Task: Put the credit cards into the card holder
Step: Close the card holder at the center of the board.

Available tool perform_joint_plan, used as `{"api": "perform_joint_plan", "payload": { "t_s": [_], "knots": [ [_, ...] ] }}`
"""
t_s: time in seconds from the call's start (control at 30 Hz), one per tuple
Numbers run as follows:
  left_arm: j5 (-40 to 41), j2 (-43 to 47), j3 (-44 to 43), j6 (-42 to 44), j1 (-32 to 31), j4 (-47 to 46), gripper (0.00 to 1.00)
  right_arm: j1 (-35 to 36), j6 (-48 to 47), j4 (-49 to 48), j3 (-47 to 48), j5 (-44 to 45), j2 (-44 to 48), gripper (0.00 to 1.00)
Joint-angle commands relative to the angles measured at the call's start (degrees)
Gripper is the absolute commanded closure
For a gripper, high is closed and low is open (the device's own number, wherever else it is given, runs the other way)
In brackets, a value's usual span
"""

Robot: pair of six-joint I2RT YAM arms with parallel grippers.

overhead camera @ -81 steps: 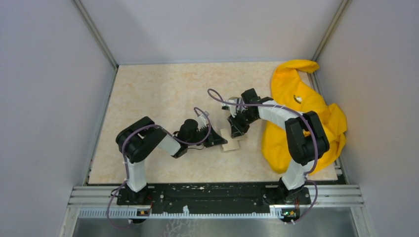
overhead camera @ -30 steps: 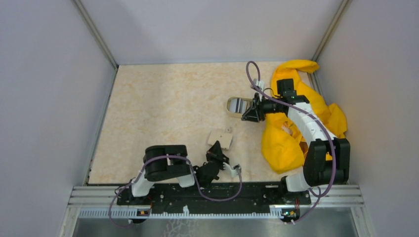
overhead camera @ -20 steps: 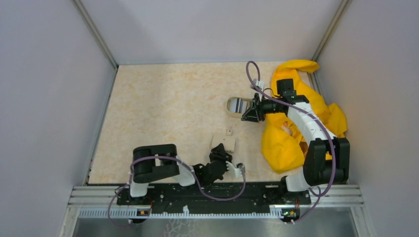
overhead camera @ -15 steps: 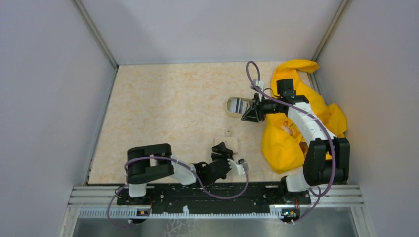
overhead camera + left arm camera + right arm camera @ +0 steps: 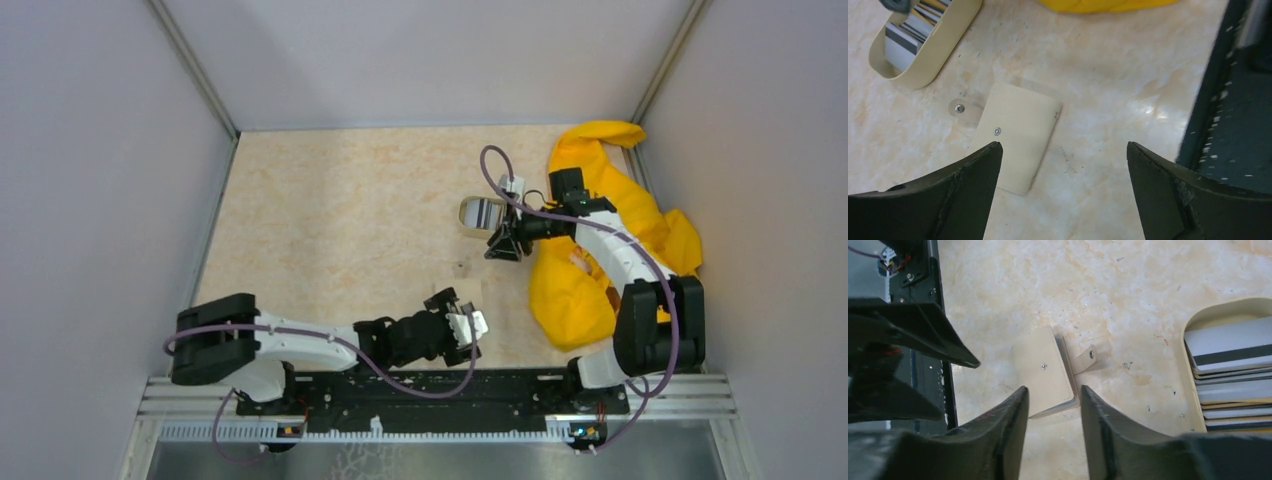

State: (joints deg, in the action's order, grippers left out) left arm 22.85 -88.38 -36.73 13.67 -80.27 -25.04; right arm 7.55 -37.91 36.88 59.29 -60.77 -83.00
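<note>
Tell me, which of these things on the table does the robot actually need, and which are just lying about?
Part of the job: credit cards, stacked in the beige dish; card holder, folded on the table.
Just lying about: yellow cloth; the beige dish, merely a container.

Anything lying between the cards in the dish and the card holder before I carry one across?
Nothing visible lies on the table between the credit cards and the card holder; only the dish wall rings the cards. The holder itself lies folded shut, and the open left gripper hangs over it.
</note>
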Motion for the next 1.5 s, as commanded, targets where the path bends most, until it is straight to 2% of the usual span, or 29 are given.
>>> {"api": "perform_joint_plan", "payload": {
  "t_s": [0.0, 0.03, 0.17, 0.2, 0.23, 0.37, 0.47, 0.6, 0.7, 0.87, 1.0, 1.47],
  "knots": [
    [-9.1, 8.5, 3.4, -9.7, 0.1, -0.8, 0.01, 1.9, -10.0, -0.7, -2.5, -1.4, 3.8, 0.53],
    [-9.5, 10.3, 4.3, -11.3, 0.4, -1.5, 0.01, 2.0, -12.6, -0.7, -3.5, -2.0, 4.6, 0.47],
    [-16.4, 17.7, 8.9, -21.7, 7.1, -4.8, 0.01, 2.4, -26.8, 1.7, -7.2, -5.9, 7.1, 0.1],
    [-18.6, 19.1, 10.2, -24.7, 9.8, -6.1, 0.02, 2.7, -30.1, 3.3, -7.5, -6.3, 7.0, 0.05],
    [-21.3, 20.5, 12.2, -29.2, 12.5, -7.7, 0.03, 3.3, -31.9, 4.4, -7.3, -6.3, 6.6, 0.02],
    [-29.4, 22.1, 17.3, -42.1, 22.9, -14.6, 0.15, 6.1, -35.9, 10.3, -1.6, -3.5, 1.5, 0.02],
    [-34.4, 19.3, 18.2, -48.4, 27.8, -19.6, 0.24, 7.3, -34.1, 11.3, 2.8, -2.0, -4.1, 0.1],
    [-38.4, 12.9, 15.6, -51.7, 30.6, -21.2, 0.35, 9.2, -26.7, 9.7, 8.2, 2.4, -11.9, 0.29],
    [-39.2, 7.0, 13.5, -52.7, 31.0, -21.2, 0.56, 11.5, -18.9, 6.5, 10.0, 7.1, -15.1, 0.37],
    [-40.4, -1.4, 10.5, -53.6, 31.7, -21.3, 0.64, 12.8, -12.1, 1.9, 9.6, 10.9, -17.6, 0.4],
    [-39.8, -4.9, 9.1, -54.0, 31.8, -20.8, 0.67, 12.9, -10.9, 2.5, 11.8, 11.9, -20.7, 0.49],
    [-38.5, -9.8, 8.5, -56.3, 32.3, -19.8, 0.71, 13.4, -13.4, 9.3, 19.0, 10.8, -28.0, 0.66]
  ]
}}
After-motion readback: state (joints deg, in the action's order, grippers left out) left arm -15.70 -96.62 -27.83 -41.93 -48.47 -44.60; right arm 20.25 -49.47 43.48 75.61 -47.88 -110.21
